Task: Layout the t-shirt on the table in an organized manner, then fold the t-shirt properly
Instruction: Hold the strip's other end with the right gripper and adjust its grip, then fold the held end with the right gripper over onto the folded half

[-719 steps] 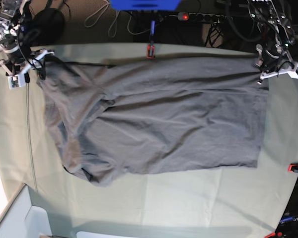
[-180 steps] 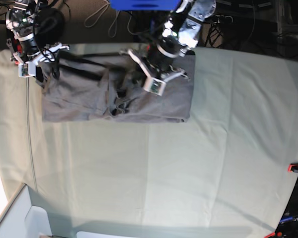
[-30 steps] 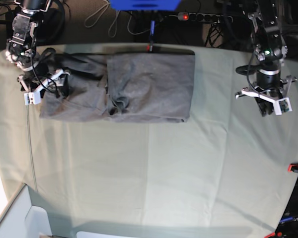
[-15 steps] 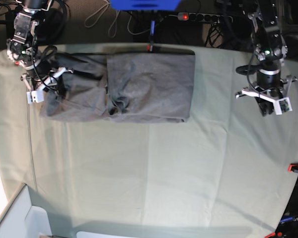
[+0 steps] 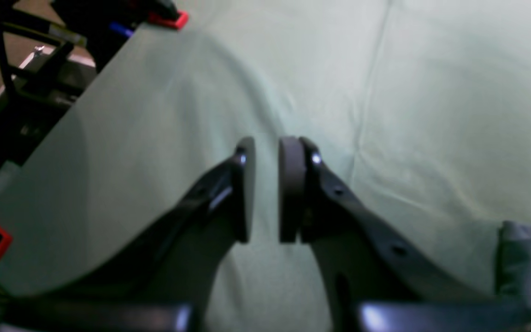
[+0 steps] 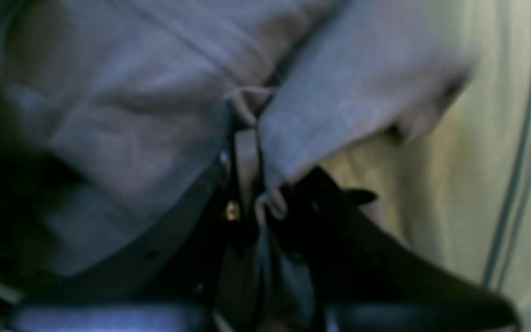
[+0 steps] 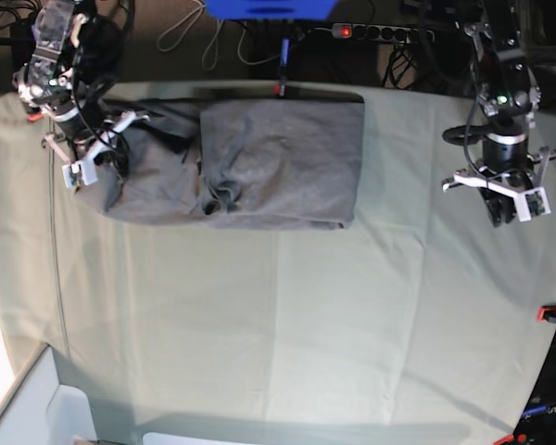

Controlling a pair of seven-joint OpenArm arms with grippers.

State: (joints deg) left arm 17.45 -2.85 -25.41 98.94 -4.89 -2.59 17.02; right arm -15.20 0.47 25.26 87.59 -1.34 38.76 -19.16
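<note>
The t-shirt (image 7: 259, 162) sits folded into a band along the upper left of the base view, on the counter (image 7: 306, 324). The right gripper (image 6: 247, 138) has its fingers (image 6: 233, 152) pinched tight on a fold of grey fabric at the shirt's left end, probably so it can carry that end over for the next fold. The left gripper (image 5: 266, 189) hangs over bare green cloth at mid right, well apart from the shirt, with a narrow gap between the fingers and nothing held; it looks parked out of the way. Red clamp (image 5: 169, 19) holds the cloth edge.
</note>
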